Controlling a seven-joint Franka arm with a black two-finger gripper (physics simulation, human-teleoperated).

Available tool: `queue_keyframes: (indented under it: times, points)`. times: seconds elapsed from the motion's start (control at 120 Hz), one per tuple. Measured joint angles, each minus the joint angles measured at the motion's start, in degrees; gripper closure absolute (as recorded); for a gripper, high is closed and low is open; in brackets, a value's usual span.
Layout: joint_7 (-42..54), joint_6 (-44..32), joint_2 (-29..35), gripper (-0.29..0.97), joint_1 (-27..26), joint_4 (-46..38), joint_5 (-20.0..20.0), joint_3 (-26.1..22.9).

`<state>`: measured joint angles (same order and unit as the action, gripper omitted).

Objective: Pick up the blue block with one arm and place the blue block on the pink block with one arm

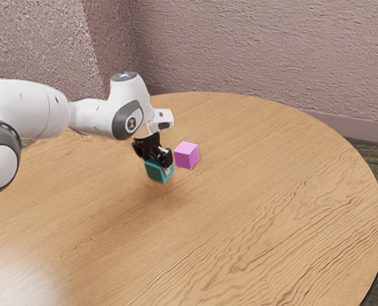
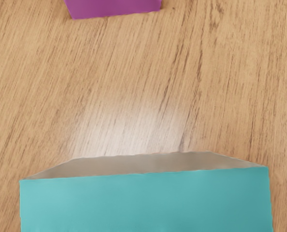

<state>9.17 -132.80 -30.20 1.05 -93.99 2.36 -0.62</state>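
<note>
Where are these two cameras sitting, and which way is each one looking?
Exterior view: beside the table, looking down across it; the white arm reaches in from the exterior view's left, its gripper shut on the blue block, next to the pink block.
Wrist view: at the arm's wrist, facing down at the table, past the held blue block toward the pink block.
Both share the two blocks and the table.

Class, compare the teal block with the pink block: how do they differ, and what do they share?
The teal block is clamped in the gripper; the pink block stands free. The teal block hangs tilted above the table; the pink block sits flat on it. Both are cubes of similar size.
</note>
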Motion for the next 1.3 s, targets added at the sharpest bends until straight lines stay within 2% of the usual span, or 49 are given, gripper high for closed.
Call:
queue_keyframes:
  times: [0.167, 0.342, 0.625, 0.917, 1.3]
  points:
    - [-0.6, 5.9, -7.9, 0.36, 1.7, 18.4, -2.8, -1.2]
    - [-0.9, 9.1, -13.9, 0.33, 1.9, 28.2, -4.1, -2.8]
    - [-1.1, 10.8, -20.0, 0.32, 2.0, 35.8, -5.5, -4.1]
    - [-1.4, 9.5, -22.6, 0.32, 2.0, 39.9, -6.3, -4.4]
    - [-2.0, 6.8, -23.7, 0.31, 2.0, 40.5, -6.4, -5.5]
